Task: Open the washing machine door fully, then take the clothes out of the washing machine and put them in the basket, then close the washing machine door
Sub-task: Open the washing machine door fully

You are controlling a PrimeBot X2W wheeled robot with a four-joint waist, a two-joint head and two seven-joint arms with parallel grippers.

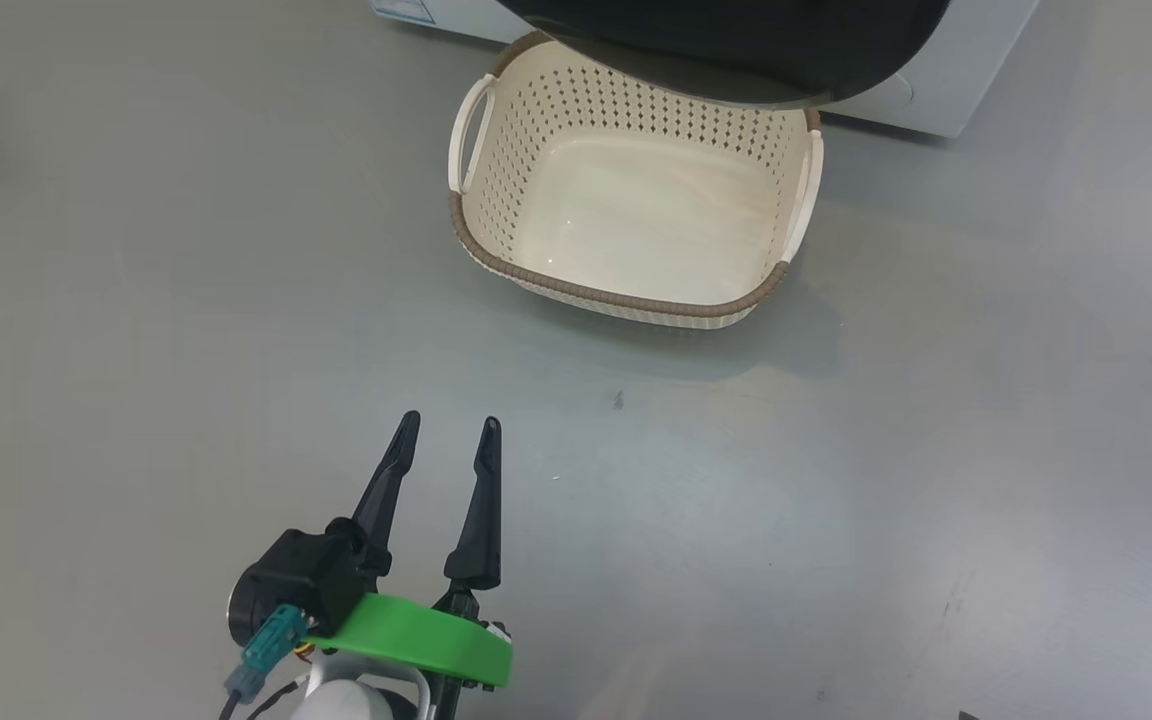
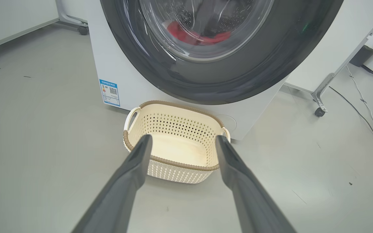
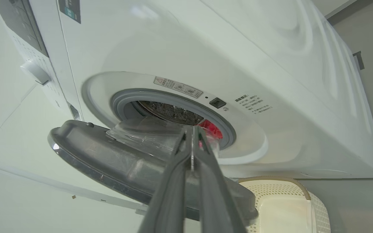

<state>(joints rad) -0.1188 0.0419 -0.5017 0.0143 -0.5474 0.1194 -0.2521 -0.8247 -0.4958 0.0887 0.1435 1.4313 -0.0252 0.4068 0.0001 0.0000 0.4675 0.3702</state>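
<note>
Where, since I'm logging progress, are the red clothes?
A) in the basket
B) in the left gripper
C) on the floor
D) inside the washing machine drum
D: the clothes show red inside the drum of the washing machine, past the open door, while the basket sits bare.

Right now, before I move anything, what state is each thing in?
Basket: upright on the floor, empty.
Washing machine door: open, jutting out above it.
Clothes: inside the drum.
Left hand: open, empty.
Right hand: shut, nothing visibly held.
</note>
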